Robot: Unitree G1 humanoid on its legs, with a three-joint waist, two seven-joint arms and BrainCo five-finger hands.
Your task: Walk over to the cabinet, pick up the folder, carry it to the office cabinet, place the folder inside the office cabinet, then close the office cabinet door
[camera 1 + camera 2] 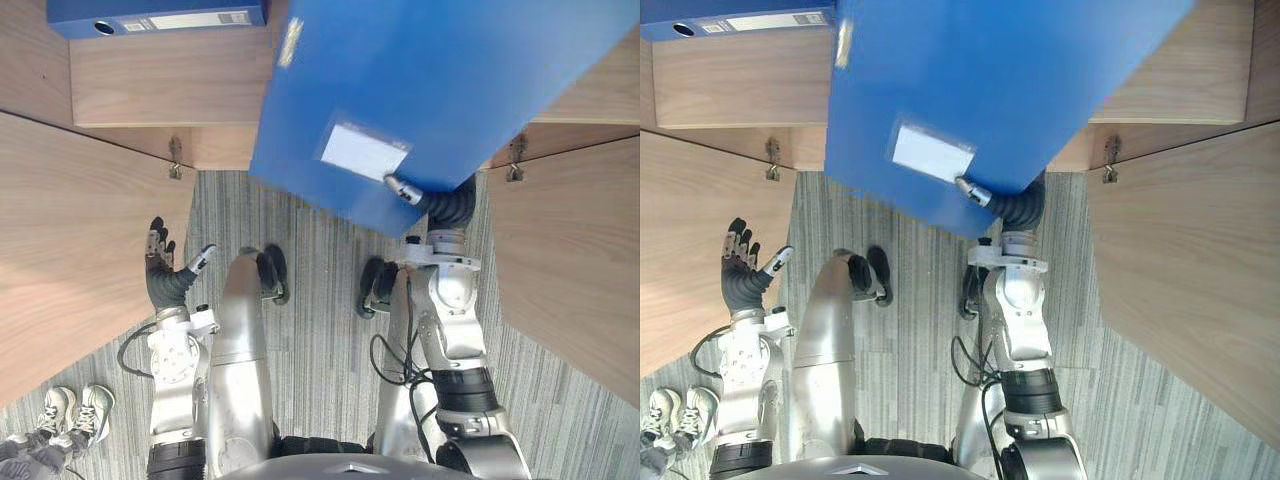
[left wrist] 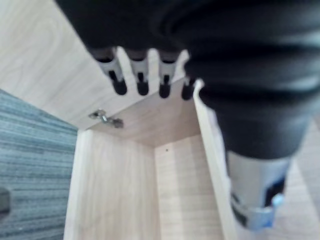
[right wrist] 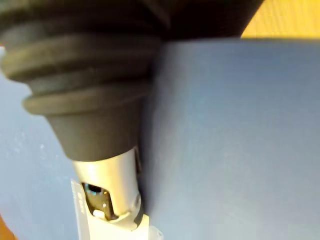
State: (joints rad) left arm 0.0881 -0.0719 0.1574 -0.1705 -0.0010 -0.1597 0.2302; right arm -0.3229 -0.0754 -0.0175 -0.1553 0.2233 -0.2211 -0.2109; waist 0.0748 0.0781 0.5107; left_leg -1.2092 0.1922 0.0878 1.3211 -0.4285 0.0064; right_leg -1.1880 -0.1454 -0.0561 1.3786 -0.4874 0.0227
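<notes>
Right hand: the thumb is laid flat on the near face of the blue folder, its tip just beside the white label. The opposing fingers are hidden behind the board. The hold is therefore read as a pinch across one lower corner, not confirmed from behind. In the right wrist view the thumb is seen pressed directly against the blue face.

Folder: it is held aloft and tilted over the open mouth of the office cabinet, not yet inside. It is judged stiff, since the face shows no bow. It is also judged smooth and rather slick, and moderately heavy if filled. A corner pinch leaves most of the board overhanging, so twisting about the thumb is to be expected. Better purchase is judged to lie along the spine or mid-edge, with support from beneath.

Left hand: the fingers are straight and spread, with nothing held, just beside the left door. It is judged available as under-support.

Surroundings: a second blue folder lies on the shelf at the back left. The right door is likewise swung open. Striped carpet is noted below, and a person's shoes by the left door.
</notes>
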